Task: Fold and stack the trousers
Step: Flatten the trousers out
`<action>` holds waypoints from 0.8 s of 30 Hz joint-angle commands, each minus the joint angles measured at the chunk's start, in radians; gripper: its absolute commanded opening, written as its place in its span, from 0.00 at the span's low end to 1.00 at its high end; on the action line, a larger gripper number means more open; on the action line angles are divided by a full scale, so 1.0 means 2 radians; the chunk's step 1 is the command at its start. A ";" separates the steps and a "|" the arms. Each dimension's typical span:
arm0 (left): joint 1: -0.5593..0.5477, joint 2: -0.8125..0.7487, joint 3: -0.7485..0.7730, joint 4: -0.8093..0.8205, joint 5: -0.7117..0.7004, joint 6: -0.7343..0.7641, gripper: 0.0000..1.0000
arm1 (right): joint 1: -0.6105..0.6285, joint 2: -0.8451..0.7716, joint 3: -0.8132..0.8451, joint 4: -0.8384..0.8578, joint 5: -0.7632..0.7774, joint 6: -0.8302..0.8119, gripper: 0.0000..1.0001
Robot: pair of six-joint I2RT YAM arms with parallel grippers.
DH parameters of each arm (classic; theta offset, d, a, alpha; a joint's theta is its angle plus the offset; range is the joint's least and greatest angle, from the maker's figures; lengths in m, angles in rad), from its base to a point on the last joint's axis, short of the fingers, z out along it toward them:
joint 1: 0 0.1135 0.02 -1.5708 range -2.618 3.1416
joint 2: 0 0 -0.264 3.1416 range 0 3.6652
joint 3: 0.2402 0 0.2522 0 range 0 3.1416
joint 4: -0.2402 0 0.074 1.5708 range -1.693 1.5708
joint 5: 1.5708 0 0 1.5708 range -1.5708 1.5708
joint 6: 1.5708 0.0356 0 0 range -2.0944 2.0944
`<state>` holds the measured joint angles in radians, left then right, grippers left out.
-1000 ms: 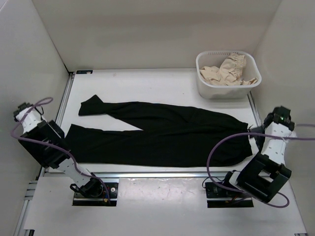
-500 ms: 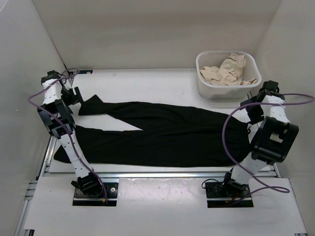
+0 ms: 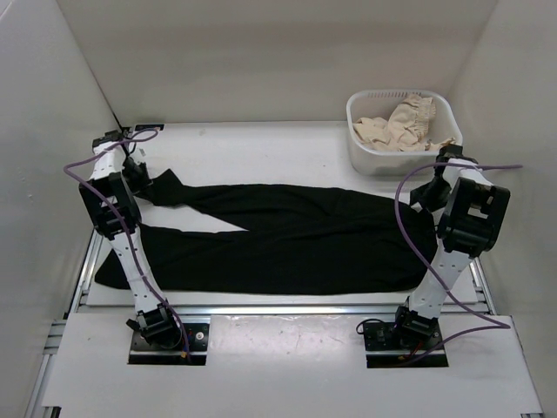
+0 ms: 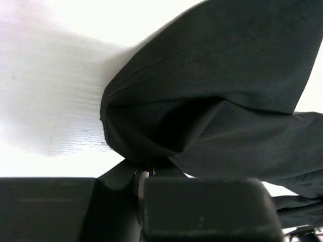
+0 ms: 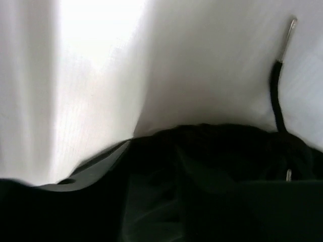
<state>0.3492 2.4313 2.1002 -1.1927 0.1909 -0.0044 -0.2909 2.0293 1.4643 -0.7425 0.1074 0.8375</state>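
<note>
Far left on the desk (image 3: 261, 152), your left pincer (image 3: 146, 181) is clamped on the trousers (image 3: 296, 239); whether your right pincer (image 3: 428, 197) is apart, I cannot tell.

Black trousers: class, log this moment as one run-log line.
black trousers: spread out, unfolded | left end effector: shut on far leg's hem | right end effector: at waist end, grip unclear

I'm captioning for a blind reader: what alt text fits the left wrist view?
The left gripper is shut on a bunched fold of the black trousers, which spread up and to the right over the white table.
</note>
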 commanded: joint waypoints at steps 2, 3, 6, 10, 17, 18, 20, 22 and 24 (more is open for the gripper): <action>0.001 0.005 0.011 0.011 -0.006 0.002 0.14 | 0.004 0.022 -0.006 -0.027 0.015 0.013 0.26; 0.001 -0.001 0.011 0.011 -0.013 0.002 0.14 | 0.004 0.022 -0.007 -0.027 0.015 0.013 0.18; 0.001 -0.045 0.022 0.011 -0.042 0.002 0.14 | 0.004 -0.005 -0.013 -0.027 0.026 -0.003 0.00; 0.001 -0.117 0.028 0.016 -0.091 0.002 0.14 | 0.008 -0.085 -0.013 -0.027 0.065 -0.040 0.00; 0.024 -0.176 -0.002 -0.039 -0.104 0.002 0.14 | 0.008 -0.197 -0.039 -0.009 0.087 -0.100 0.00; 0.032 -0.176 -0.002 -0.051 -0.099 0.002 0.14 | 0.008 -0.211 -0.046 -0.009 0.077 -0.104 0.00; 0.039 -0.171 -0.015 -0.062 -0.094 0.002 0.14 | 0.008 -0.223 -0.052 -0.003 0.071 -0.110 0.00; 0.044 -0.182 -0.029 -0.062 -0.094 0.002 0.14 | 0.008 -0.235 -0.057 0.002 0.071 -0.120 0.00; 0.049 -0.182 -0.038 -0.062 -0.089 0.002 0.21 | 0.008 -0.241 -0.064 0.006 0.061 -0.126 0.00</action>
<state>0.4240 2.0747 2.0560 -1.2915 0.0341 -0.0040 -0.2668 1.5543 1.3651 -0.7647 0.2092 0.6437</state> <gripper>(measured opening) 0.204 0.003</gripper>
